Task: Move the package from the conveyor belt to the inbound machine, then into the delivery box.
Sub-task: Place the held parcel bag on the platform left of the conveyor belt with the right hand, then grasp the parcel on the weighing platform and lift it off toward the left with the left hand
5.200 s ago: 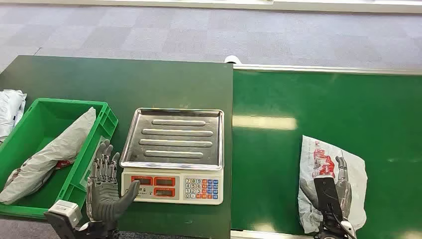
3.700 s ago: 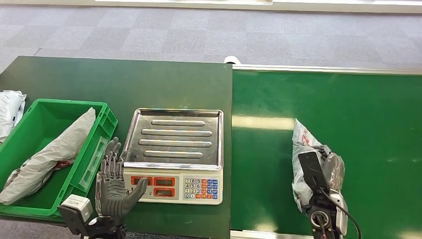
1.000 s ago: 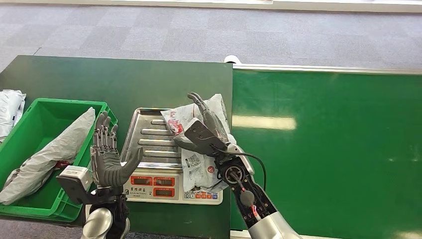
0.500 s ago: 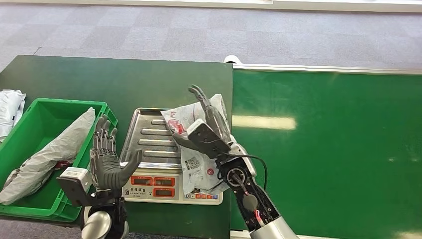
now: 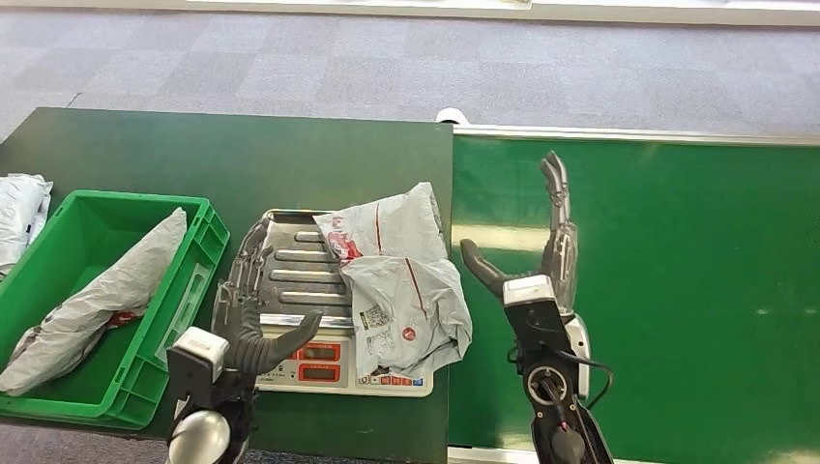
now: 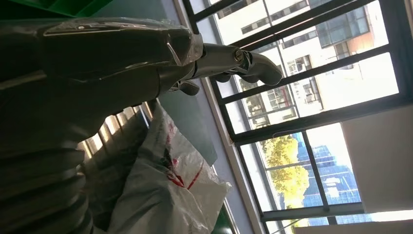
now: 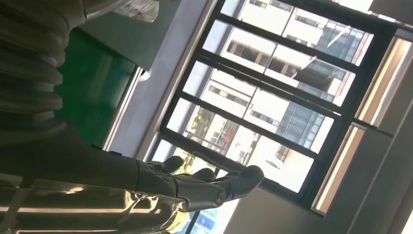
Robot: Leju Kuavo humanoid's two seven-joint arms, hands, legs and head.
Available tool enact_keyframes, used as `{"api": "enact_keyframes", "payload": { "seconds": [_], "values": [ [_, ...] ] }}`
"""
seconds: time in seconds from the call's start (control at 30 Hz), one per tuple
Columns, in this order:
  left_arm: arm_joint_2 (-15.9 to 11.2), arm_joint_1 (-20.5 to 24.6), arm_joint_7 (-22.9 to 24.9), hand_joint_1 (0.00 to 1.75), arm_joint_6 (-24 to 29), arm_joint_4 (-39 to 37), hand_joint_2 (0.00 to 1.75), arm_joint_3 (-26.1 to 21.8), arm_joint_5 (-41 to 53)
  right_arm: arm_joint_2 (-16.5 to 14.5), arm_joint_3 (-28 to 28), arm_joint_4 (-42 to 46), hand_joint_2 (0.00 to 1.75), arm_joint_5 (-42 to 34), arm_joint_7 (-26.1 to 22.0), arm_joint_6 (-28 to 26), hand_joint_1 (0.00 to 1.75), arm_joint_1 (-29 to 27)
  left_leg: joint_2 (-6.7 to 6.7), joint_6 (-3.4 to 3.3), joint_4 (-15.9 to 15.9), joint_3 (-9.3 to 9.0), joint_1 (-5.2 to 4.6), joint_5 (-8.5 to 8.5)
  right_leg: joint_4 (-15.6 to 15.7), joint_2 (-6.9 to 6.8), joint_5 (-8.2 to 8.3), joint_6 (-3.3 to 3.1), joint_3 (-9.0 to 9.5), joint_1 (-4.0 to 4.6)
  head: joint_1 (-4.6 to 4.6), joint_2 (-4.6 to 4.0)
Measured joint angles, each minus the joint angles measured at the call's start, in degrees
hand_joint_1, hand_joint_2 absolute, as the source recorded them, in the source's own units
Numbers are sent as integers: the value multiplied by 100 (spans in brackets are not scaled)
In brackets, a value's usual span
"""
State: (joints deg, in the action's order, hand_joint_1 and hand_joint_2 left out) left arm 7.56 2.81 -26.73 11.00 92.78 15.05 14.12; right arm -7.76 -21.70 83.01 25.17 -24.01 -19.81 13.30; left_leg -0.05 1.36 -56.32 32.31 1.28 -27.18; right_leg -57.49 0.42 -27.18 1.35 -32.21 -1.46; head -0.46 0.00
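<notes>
A crumpled grey package (image 5: pixel 398 274) with red print lies on the steel pan of the scale (image 5: pixel 285 259), the inbound machine, and droops over its keypad. The left wrist view shows the same package (image 6: pixel 160 195) close by. My right hand (image 5: pixel 537 254) is empty, fingers spread and pointing up, over the green conveyor belt (image 5: pixel 677 290) just right of the package. My left hand (image 5: pixel 253 307) hovers open at the scale's near left corner, touching nothing. The green delivery box (image 5: pixel 58 256) stands to the left and holds another grey package (image 5: pixel 97 295).
A white bag (image 5: pixel 19 215) lies on the dark green table (image 5: pixel 242 155) left of the box. The conveyor's metal rail (image 5: pixel 629 135) runs along the far side. Grey carpet floor lies beyond. Both wrist views look up at large windows.
My right hand let go of the package on the scale and moved right, over the belt, fingers straight up. My left hand rose slightly and moved nearer the scale's corner.
</notes>
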Motion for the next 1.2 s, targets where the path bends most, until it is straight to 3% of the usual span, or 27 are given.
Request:
{"api": "enact_keyframes", "payload": {
  "seconds": [0.13,0.27,0.53,0.77,1.07,1.2],
  "values": [
    [-29,717,318,0,-221,-421,175,189,397,127,243,38,175,-103,-377,-432,0,-614,1,0,0,0,0,0,0,0,1,0,0,0,0,0],
    [-33,1404,630,0,-466,-1097,175,439,928,208,309,83,175,-163,-443,-520,0,-1034,7,0,-1,2,0,0,0,2,1,0,-4,0,-2,0],
    [149,2825,1237,0,-497,-2910,175,1039,2138,219,264,79,175,5,-631,-509,0,-1142,8,0,-1,2,0,2,-1,2,6,-2,0,0,0,0],
    [251,3286,1301,0,-576,-3647,175,1239,2279,220,243,76,175,-3,-690,-469,0,-1106,8,0,-1,6,0,1,-1,3,6,-2,-6,0,-2,0],
    [428,3927,1772,4,-866,-4872,175,1693,3015,195,127,77,175,-3,-614,-304,0,-981,8,-1,-1,5,0,3,-1,2,7,-2,-2,0,-1,0],
    [477,4132,1781,164,-873,-5311,175,1821,3190,193,110,76,175,7,-599,-259,0,-963,6,-1,-2,4,0,3,-1,2,7,-2,-1,0,-1,0]
  ]
}}
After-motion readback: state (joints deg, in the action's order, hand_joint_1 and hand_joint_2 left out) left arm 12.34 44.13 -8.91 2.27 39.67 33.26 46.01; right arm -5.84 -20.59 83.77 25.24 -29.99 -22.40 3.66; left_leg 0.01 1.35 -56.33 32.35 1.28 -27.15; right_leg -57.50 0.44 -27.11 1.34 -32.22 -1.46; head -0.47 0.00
